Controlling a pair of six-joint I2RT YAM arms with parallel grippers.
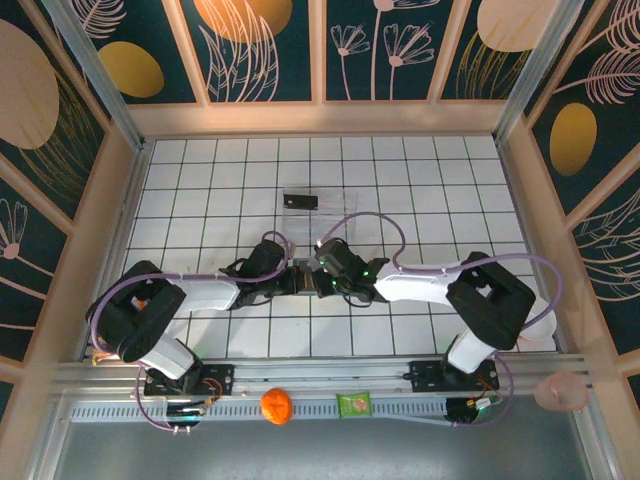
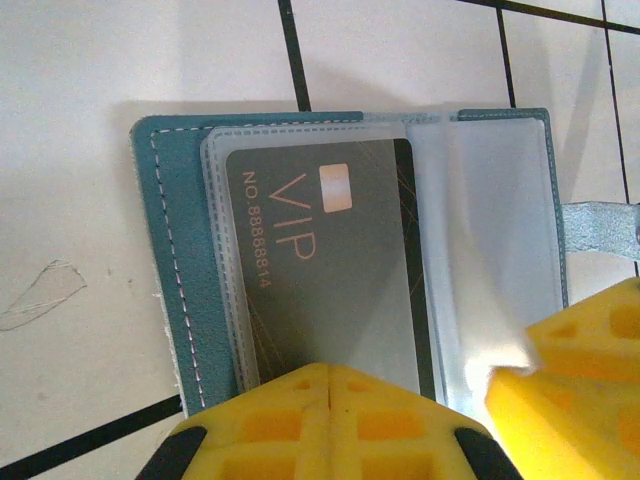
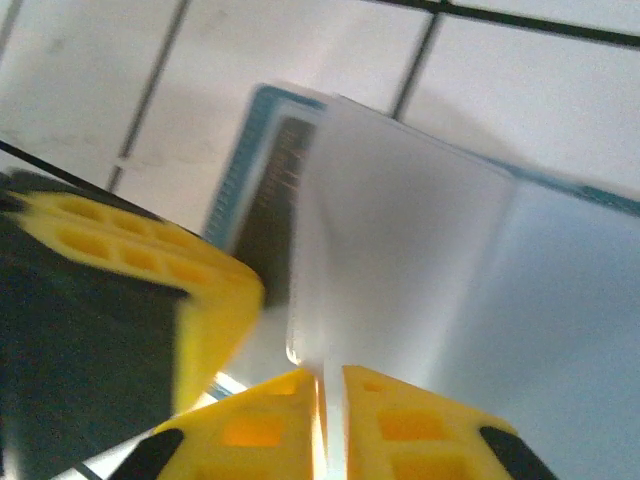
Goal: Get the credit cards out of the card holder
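- My left gripper (image 2: pixel 330 400) has its yellow fingers pressed together with the seam closed. They sit over the near edge of the sleeved card, and I cannot tell whether they actually nip it.
- My right gripper (image 3: pixel 333 400) is opening, letting go of a frosted clear leaf of the card holder (image 2: pixel 175 250). The leaf stands up on edge between the two yellow fingers.
- The card holder lies open on the white tiled table (image 2: pixel 80 200), directly between my two grippers. From the top camera that is around the middle of the table, a little toward my bases.
- Its cover is teal, with a rounded corner and a line of pale stitching just inside the edge. Cloudy plastic sleeves are layered on the inner face.
- The VIP card (image 2: pixel 320 270) is tucked in the left-hand sleeve. It is dark grey and glossy, with gold "VIP" lettering, a gold number line beside it and a small gold chip square.
- The right half of the holder shows pale, milky leaves framed by a thin teal rim.
- Beyond the holder and apart from it stands a clear tray (image 1: pixel 335 215), with a black card (image 1: pixel 300 200) at its far left corner.
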